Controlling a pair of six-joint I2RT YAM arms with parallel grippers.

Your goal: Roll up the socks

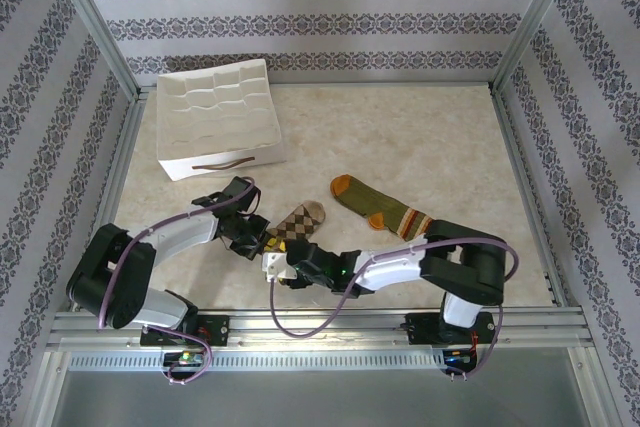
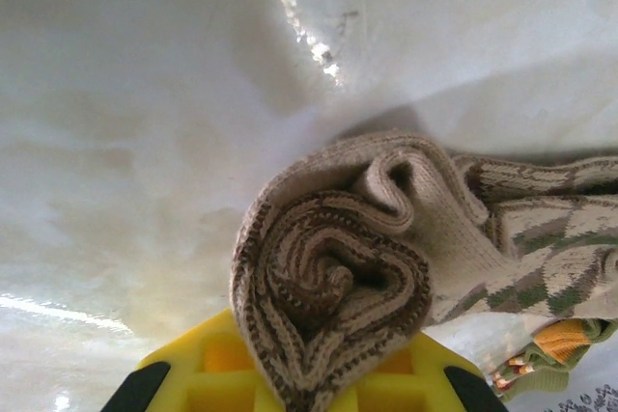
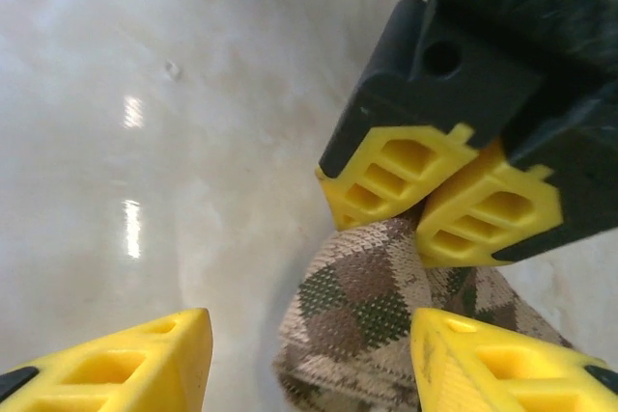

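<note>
The left gripper [image 3: 425, 202] was clenched on the tan-and-brown argyle knit sock [image 1: 298, 221], its yellow ribbed fingers [image 3: 384, 173] pressed together over the fabric. In the left wrist view the sock's end was wound into a tight coil [image 2: 333, 277] (a heart-shaped spiral of brown and beige stripes). The coil sat right between those fingers, and the rest of the sock trailed off to the right.

The right gripper [image 3: 309, 364] stood released. Its two yellow fingertips were well apart on either side of the same sock, just beside the left gripper.

From above, the argyle sock lay near the front middle of the pale marbled tabletop [image 1: 420, 137], with its toe pointing away from the arms. Both grippers met at its near end. The olive green sock with orange toe, orange heel and striped cuff [image 1: 385, 209] lay flat near it on the right, apart from it. A white divided tray [image 1: 185, 167] sat towards the far left corner.
</note>
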